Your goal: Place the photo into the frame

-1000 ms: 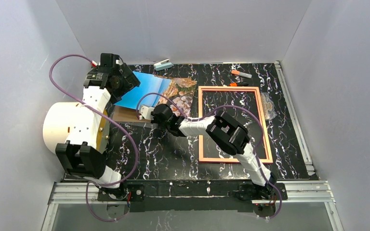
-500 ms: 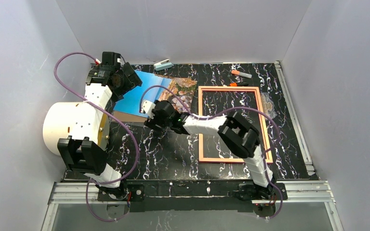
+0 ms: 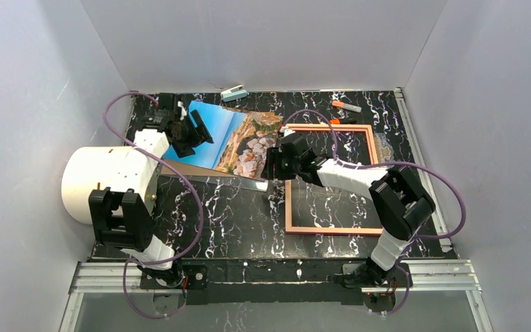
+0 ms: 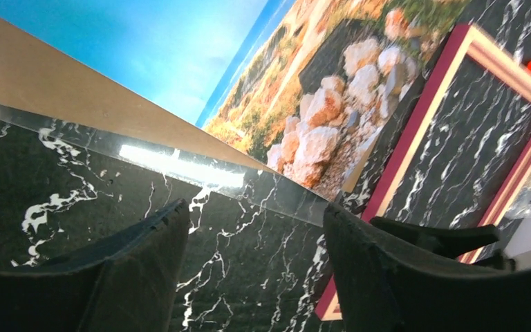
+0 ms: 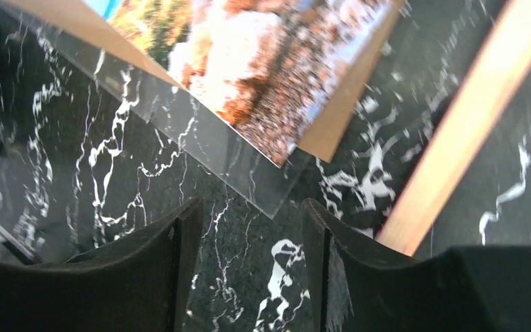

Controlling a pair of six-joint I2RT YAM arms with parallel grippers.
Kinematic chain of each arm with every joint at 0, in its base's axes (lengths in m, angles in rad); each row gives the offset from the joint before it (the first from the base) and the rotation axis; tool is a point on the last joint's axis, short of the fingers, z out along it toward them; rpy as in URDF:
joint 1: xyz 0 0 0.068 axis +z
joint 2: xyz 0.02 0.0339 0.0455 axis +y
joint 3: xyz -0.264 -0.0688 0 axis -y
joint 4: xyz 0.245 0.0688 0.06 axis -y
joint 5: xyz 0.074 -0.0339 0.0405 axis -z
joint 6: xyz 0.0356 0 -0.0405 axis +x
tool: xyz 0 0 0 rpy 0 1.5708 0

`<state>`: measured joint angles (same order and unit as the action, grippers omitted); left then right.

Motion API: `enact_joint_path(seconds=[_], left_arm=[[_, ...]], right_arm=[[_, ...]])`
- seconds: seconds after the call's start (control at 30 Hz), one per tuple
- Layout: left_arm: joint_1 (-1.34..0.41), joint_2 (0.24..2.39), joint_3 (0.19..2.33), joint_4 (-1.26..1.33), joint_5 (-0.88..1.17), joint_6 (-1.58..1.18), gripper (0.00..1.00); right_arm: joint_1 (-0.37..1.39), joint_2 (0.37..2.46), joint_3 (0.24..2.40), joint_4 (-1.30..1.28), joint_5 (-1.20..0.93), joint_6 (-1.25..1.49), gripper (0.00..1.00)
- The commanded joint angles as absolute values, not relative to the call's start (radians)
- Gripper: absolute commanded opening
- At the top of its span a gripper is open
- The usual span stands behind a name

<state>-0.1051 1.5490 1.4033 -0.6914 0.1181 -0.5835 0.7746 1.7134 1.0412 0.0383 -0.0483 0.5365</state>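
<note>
The photo (image 3: 238, 135), blue sky and tan rocks, lies face up at the back left on a brown cardboard board (image 4: 55, 90). A clear sheet (image 3: 221, 178) sticks out along its near edge. The frame (image 3: 332, 229) lies flat to the right, empty, pink in the left wrist view (image 4: 422, 131) and pale wood in the right wrist view (image 5: 470, 117). My left gripper (image 3: 204, 135) hovers open over the photo's left part, nothing between its fingers (image 4: 256, 207). My right gripper (image 3: 268, 169) is open beside the clear sheet's near right corner (image 5: 276, 200), with bare table between its fingers (image 5: 252, 204).
A large white cylinder (image 3: 104, 183) stands at the left by the left arm. A small pale blue tool (image 3: 234, 93) lies at the back wall, orange markers (image 3: 346, 107) behind the frame, and a clear plastic bag (image 3: 386, 152) at its right edge. Grey walls close three sides.
The right gripper opened and swung right, from the middle of the board's near edge to its near right corner by the frame. The left gripper came down and forward over the photo.
</note>
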Motion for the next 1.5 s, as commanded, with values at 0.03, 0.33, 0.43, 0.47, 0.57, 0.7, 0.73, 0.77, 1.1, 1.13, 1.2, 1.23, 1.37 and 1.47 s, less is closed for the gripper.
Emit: enact_joint_path(seconds=[0.03, 0.33, 0.43, 0.47, 0.57, 0.7, 0.73, 0.77, 1.1, 1.13, 1.2, 1.23, 1.37, 1.47], left_arm=[[-0.171, 1.565, 1.251, -0.542, 0.165, -0.56, 0.59], [-0.271, 1.642, 1.1, -0.383, 0.029, -0.525, 0.32], [-0.273, 1.667, 1.081, -0.351, -0.023, -0.525, 0.31], [-0.273, 1.67, 1.076, -0.346, -0.047, -0.524, 0.3], [-0.275, 1.678, 1.051, -0.335, -0.112, -0.52, 0.3], [-0.275, 1.713, 1.023, -0.326, -0.184, -0.52, 0.28], [-0.275, 1.724, 1.018, -0.321, -0.193, -0.52, 0.28], [-0.275, 1.733, 1.014, -0.316, -0.204, -0.522, 0.27], [-0.275, 1.789, 0.949, -0.3, -0.201, -0.558, 0.24], [-0.275, 1.794, 0.945, -0.301, -0.195, -0.56, 0.23], [-0.275, 1.799, 0.937, -0.299, -0.183, -0.564, 0.23], [-0.275, 1.8, 0.935, -0.301, -0.179, -0.565, 0.23], [-0.275, 1.795, 0.931, -0.3, -0.154, -0.56, 0.23], [-0.275, 1.786, 0.928, -0.297, -0.134, -0.559, 0.23]], right_arm=[[0.76, 1.707, 1.103, -0.183, -0.014, 0.88, 0.61], [0.746, 1.782, 1.126, -0.2, -0.008, 0.899, 0.57], [0.744, 1.824, 1.146, -0.2, -0.026, 0.896, 0.57], [0.743, 1.834, 1.152, -0.199, -0.028, 0.895, 0.58], [0.74, 1.851, 1.151, -0.168, -0.042, 0.889, 0.58], [0.73, 1.87, 1.144, -0.145, -0.065, 0.902, 0.58], [0.728, 1.872, 1.14, -0.139, -0.07, 0.905, 0.58], [0.726, 1.873, 1.135, -0.135, -0.072, 0.909, 0.58], [0.717, 1.886, 1.093, -0.04, -0.169, 0.921, 0.61], [0.716, 1.89, 1.094, -0.03, -0.181, 0.926, 0.62], [0.714, 1.891, 1.089, -0.009, -0.211, 0.935, 0.63], [0.714, 1.891, 1.085, 0.029, -0.223, 0.941, 0.64], [0.713, 1.874, 1.049, 0.143, -0.281, 0.978, 0.67], [0.708, 1.855, 0.997, 0.251, -0.331, 1.012, 0.69]])
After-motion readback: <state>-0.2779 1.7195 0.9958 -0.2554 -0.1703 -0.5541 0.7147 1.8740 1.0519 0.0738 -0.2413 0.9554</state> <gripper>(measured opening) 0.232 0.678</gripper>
